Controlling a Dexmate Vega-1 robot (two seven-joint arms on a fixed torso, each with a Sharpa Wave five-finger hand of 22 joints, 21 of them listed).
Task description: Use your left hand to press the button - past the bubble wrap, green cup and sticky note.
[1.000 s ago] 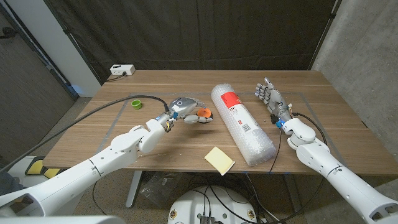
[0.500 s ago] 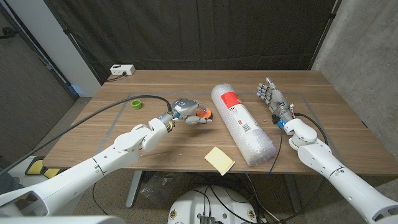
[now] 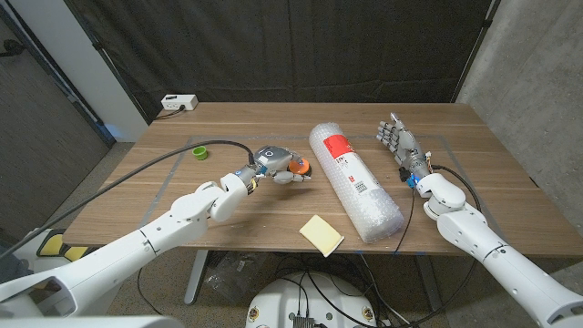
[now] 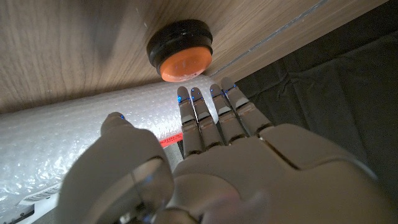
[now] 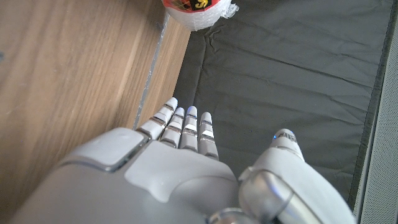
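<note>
An orange button in a black base (image 3: 301, 166) (image 4: 181, 51) sits mid-table just left of the bubble wrap roll (image 3: 353, 179) (image 4: 62, 140). My left hand (image 3: 276, 162) (image 4: 205, 162) hovers over the button with fingers straight and apart, its fingertips (image 4: 202, 96) just short of the orange cap; whether they touch it is unclear. It holds nothing. A green cup (image 3: 199, 152) stands at the far left. A yellow sticky note (image 3: 321, 233) lies near the front edge. My right hand (image 3: 399, 146) (image 5: 180, 168) stands open on the right, fingers spread.
A white power strip (image 3: 178, 103) lies at the table's back left corner. The left arm's black cable (image 3: 137, 169) arcs over the left side of the table. Dark curtain hangs behind the table. One end of the bubble wrap roll (image 5: 198, 11) shows near the right hand.
My left hand has crept slightly right and forward, sinking lower over the button. The right hand has stayed still.
</note>
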